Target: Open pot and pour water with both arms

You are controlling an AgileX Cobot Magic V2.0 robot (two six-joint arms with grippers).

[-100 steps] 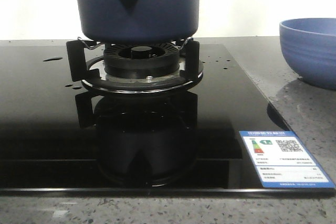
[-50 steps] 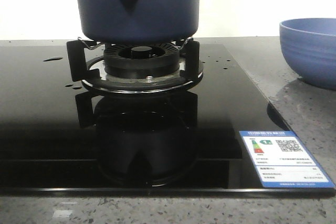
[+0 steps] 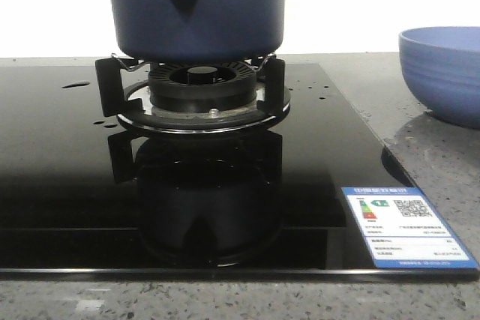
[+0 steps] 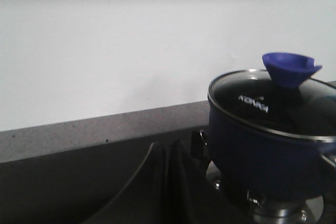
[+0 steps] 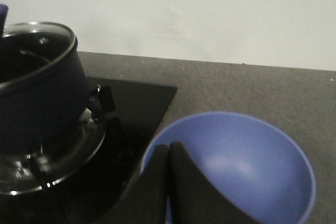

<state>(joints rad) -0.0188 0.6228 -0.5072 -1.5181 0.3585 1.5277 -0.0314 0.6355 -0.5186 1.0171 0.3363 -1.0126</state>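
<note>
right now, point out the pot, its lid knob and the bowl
pot (image 3: pixel 217 13), front view, on its smooth side wall
lid knob (image 4: pixel 290 68), left wrist view, on the blue cup-shaped top
bowl (image 5: pixel 247 156), right wrist view, on its inner surface

We see little of our own body here. In the left wrist view, our left gripper (image 4: pixel 167 182) shows as two dark grey, smooth, matte fingers (image 4: pixel 137 190) that curve and taper toward rounded tips, with only a thin seam between them. In the right wrist view, our right gripper (image 5: pixel 169 182) looks the same: two black, curved, plastic-looking fingers (image 5: pixel 195 192) with blunt tips. No cables, screws or markings are visible on either.
</note>
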